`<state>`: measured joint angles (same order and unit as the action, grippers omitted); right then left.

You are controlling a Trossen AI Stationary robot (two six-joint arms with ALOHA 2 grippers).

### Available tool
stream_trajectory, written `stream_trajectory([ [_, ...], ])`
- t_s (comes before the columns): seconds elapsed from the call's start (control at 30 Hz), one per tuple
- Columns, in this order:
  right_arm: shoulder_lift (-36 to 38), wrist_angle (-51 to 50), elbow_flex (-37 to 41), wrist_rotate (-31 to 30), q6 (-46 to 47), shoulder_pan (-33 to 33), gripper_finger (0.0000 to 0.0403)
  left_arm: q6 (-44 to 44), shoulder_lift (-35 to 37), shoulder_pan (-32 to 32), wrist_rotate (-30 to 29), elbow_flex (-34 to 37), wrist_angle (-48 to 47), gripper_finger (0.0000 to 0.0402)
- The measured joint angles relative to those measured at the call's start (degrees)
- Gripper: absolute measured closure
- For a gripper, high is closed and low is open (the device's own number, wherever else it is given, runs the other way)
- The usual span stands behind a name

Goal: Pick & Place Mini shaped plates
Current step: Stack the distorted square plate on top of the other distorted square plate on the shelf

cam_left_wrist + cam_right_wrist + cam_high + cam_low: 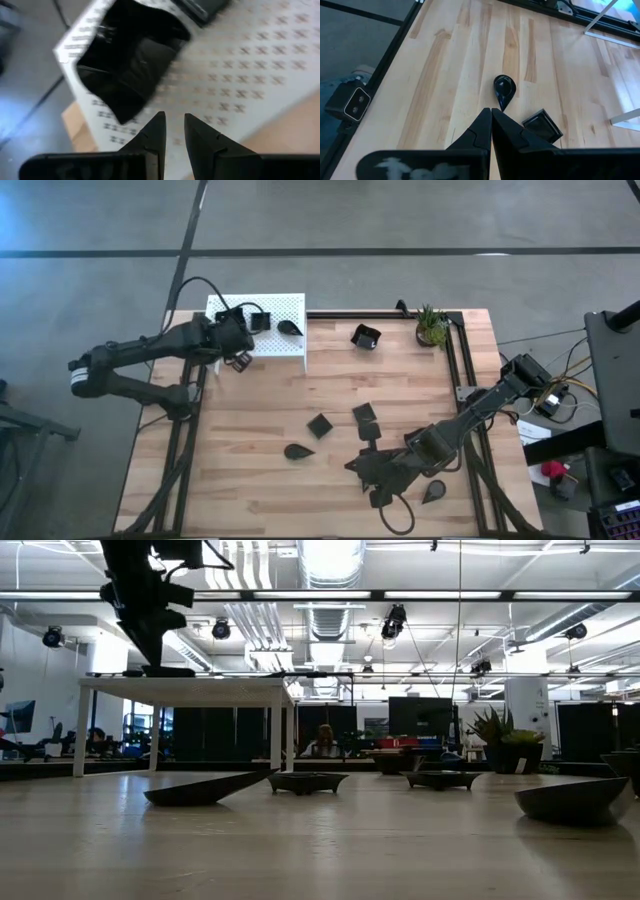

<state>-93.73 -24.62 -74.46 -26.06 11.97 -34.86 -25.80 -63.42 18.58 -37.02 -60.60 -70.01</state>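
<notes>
Left pincer (pixel 174 131) slightly parted and empty; right pincer (pixel 491 125) closed, arm extended low.

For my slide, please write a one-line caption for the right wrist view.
Shut right gripper above the wooden table, pointing at a glossy black teardrop-shaped plate beside a black square plate.

Bright overhead strip lights; motion-blurred left wrist view.

No text, label, brand, number or sign can be read anywhere.
</notes>
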Motion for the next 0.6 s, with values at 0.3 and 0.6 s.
stream_trajectory([
  [0.3,0.0,0.0,0.0,0.0,0.0,0.0,0.0394,-0.3,0.0,0.1,-5.6,0.0,-0.1,0.0337],
  [0.6,0.0,-0.9,0.0,-0.1,3.2,0.1,0.0394,-2.0,2.0,-3.8,-5.7,-1.5,-0.1,0.0337],
])
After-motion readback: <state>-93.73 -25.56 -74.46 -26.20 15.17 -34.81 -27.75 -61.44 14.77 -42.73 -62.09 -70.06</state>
